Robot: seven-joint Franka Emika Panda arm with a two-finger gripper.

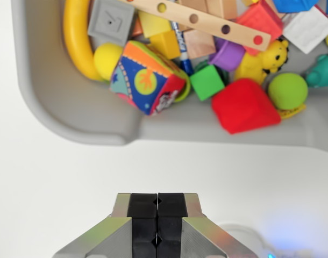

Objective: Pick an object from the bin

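A grey bin [72,113] fills the upper part of the wrist view, its rounded corner and near wall facing the camera, and it sits on a plain white worktop [56,183]. The bin is crowded with toys, all lying inside its walls.

At the wrist view's left, a yellow curved ring piece [75,37] runs down the inner side and ends beside a yellow ball [106,60]. A grey block [111,20] lies just above that ball. Touching the ball is a soft fabric cube [145,78] printed in blue, orange and red, tilted on one corner. Behind it sit a yellow block [165,44] and a blue marker pen [180,45], partly covered by a long wooden strip with holes [207,20] that lies slanted across the pile.

Toward the middle, a small green cube [207,81] rests just beside the fabric cube, with a purple cup-shaped piece [228,55] behind it. A large red soft block [243,106] lies against the near wall, touching a green ball [287,90]. Above them is a yellow plush animal [263,59], a red textured block [259,20] and a white block [308,28]. A teal toy [322,71] is cut off at the wrist view's right edge.

The end effector [157,215] is at the bottom of the view, outside the bin and above the bare worktop. Its two black fingers [142,220] are pressed together with nothing between them.
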